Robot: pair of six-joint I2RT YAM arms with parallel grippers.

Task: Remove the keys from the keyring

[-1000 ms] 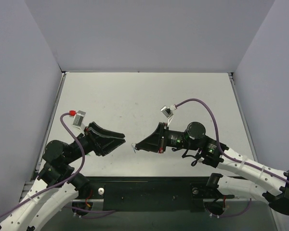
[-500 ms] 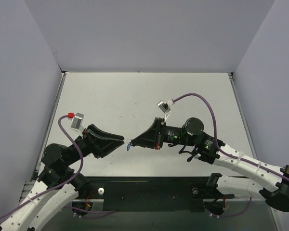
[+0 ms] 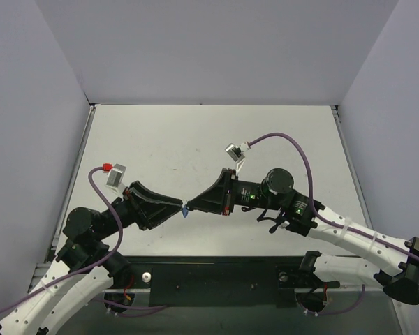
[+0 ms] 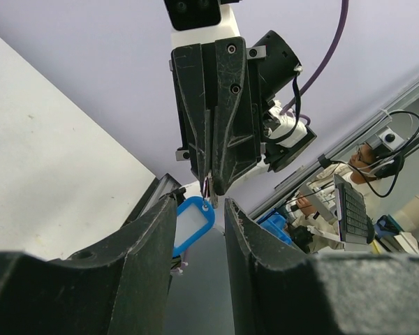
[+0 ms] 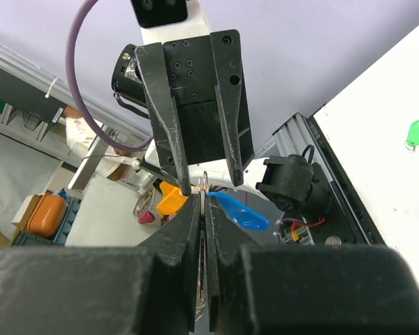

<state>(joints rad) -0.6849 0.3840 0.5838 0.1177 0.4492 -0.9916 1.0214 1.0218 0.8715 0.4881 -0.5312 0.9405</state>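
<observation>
Handover step: my right claw [image 3: 191, 206] pinches the key [image 5: 205, 187], blue tag [image 4: 193, 225] hanging between the parted fingers of my left claw [image 4: 200, 204], which I judge should close next.

Pale grey-violet walls [image 3: 216, 49] around a scuffed white table [image 3: 160, 139].

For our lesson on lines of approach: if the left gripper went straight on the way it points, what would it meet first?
Most likely the keyring, its blue tag hanging from the shut right gripper, between the open fingers of the left gripper; the right fingertips come just beyond. Depth is uncertain.
</observation>
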